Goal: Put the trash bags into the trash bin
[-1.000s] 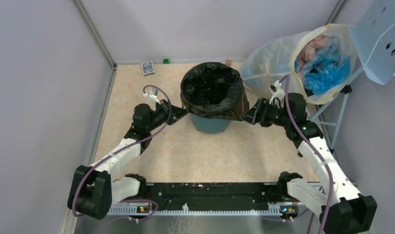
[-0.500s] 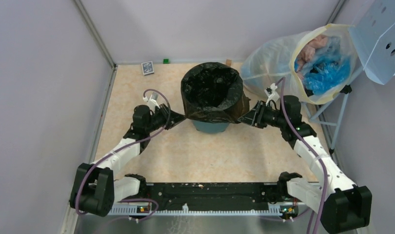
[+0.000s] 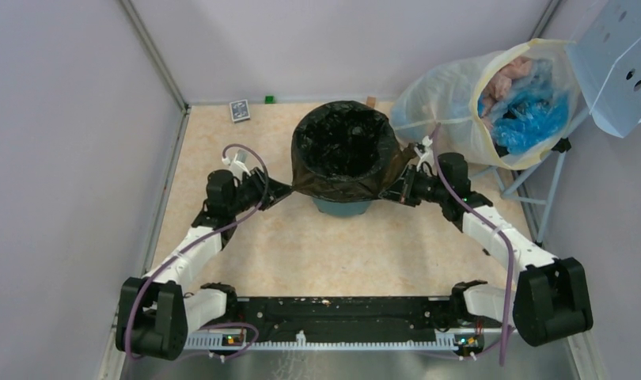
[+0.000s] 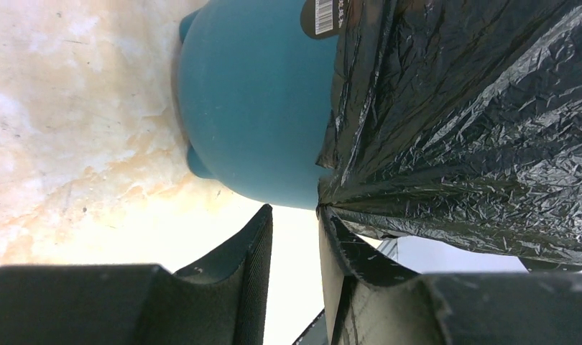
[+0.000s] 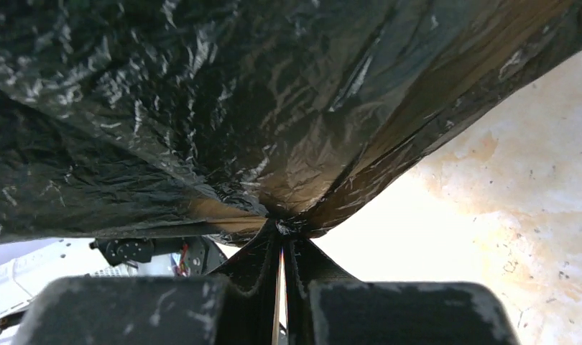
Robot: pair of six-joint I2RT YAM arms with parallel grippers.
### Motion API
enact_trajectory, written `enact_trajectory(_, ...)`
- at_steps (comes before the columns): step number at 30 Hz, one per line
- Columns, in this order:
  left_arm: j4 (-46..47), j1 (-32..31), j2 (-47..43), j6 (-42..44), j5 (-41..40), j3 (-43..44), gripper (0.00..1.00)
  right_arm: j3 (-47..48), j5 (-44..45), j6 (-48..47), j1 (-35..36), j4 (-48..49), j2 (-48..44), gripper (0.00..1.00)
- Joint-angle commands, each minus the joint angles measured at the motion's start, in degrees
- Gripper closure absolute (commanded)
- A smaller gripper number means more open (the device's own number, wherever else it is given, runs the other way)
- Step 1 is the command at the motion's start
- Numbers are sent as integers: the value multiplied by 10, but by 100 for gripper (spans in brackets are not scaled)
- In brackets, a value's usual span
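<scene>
A teal trash bin (image 3: pixel 341 207) stands on the table (image 3: pixel 381 245), midway along and near the far edge. A glossy black trash bag (image 3: pixel 345 146) is draped over its rim. The right gripper (image 5: pixel 281 226) is clamped tight on a pinch of the bag's skirt. The left gripper (image 4: pixel 295 212) has its fingers slightly apart, and the bag's edge touches one fingertip.
</scene>
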Motion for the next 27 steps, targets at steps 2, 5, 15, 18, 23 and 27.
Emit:
enact_trajectory(2, -18, 12, -14, 22, -5, 32, 65, 13, 31, -43, 25, 14, 33, 100)
enact_trajectory(5, -27, 12, 2, 29, 13, 41, 60, 23, 61, -77, 25, -41, 24, 64)
enact_trajectory(15, -58, 24, -21, 21, -47, 35, 36, 87, 236, -148, 25, -217, -128, 41)
enact_trajectory(18, -37, 31, -37, 11, -38, 23, 29, 151, 264, -175, 31, -270, -138, 41)
enact_trajectory(23, -54, 40, -72, 31, -44, 36, 26, 283, 293, -238, 52, -340, -106, 47)
enact_trajectory(27, -119, 43, -109, 68, -105, 66, 26, 398, 262, -287, 83, -387, -33, 67)
